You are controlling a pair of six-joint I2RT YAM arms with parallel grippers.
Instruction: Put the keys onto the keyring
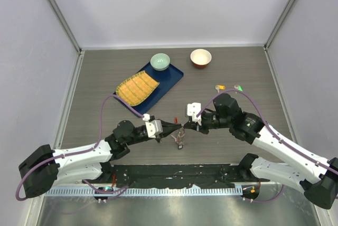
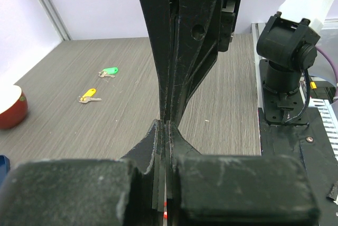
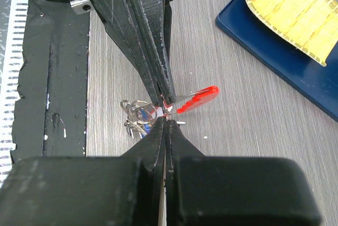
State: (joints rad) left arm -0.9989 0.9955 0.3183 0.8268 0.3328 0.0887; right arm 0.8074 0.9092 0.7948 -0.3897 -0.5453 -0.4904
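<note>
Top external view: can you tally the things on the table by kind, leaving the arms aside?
bowls: 2, the green bowl and the red bowl
blue tray: 1
yellow woven plate: 1
loose keys: 2, the yellow key and the green key
keyring: 1
Total: 7

Glossy silver keyring [image 3: 198, 98], matt wood-grain table [image 3: 248, 157]

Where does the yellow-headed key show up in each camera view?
Top external: the yellow key lies on the table right of centre, just left of the green key.
Left wrist: in the left part, nearer the camera than the green key.
Right wrist: not in it.
Shared landmark: the black mat at the table's near edge.
</note>
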